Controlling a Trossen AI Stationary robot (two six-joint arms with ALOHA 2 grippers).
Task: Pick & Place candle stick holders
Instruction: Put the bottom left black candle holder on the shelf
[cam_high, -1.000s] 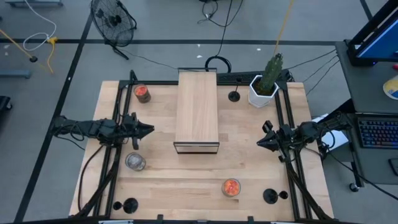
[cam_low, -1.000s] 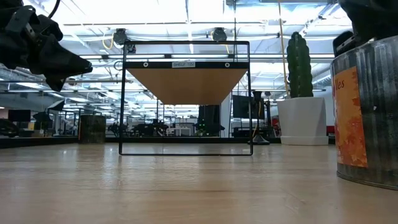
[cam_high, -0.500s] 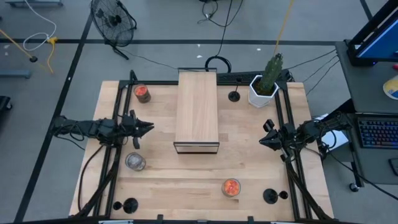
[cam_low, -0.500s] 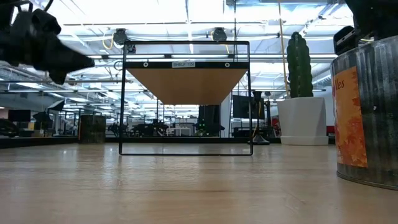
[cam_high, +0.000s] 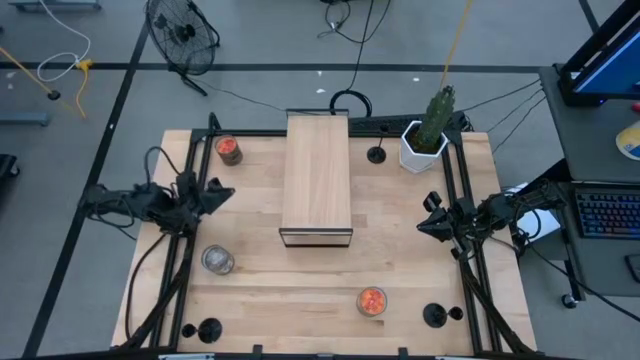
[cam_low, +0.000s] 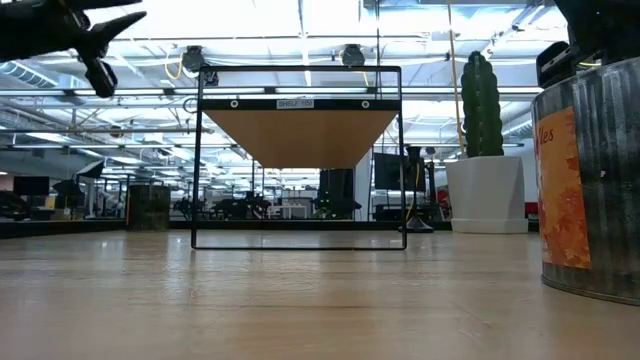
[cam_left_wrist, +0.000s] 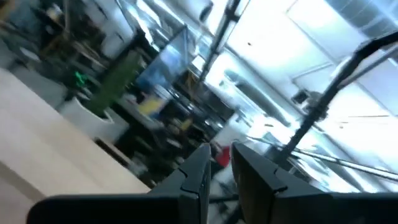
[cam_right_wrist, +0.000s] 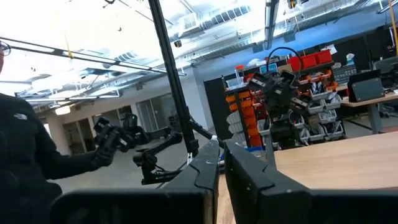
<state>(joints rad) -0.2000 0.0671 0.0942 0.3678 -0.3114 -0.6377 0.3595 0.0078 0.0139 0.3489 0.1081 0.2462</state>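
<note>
While both arms hang above the table, left gripper (cam_high: 222, 190) narrowly parted, empty, right gripper (cam_high: 424, 226) closed, empty

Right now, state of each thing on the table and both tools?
left tool: empty, nearly shut, raised off the table.
right tool: shut, empty.
orange cup, back left: upright, untouched.
silvery cup: upright, untouched.
orange cup, front: upright, untouched.
black holders: standing, apart.
wooden shelf: standing.
</note>
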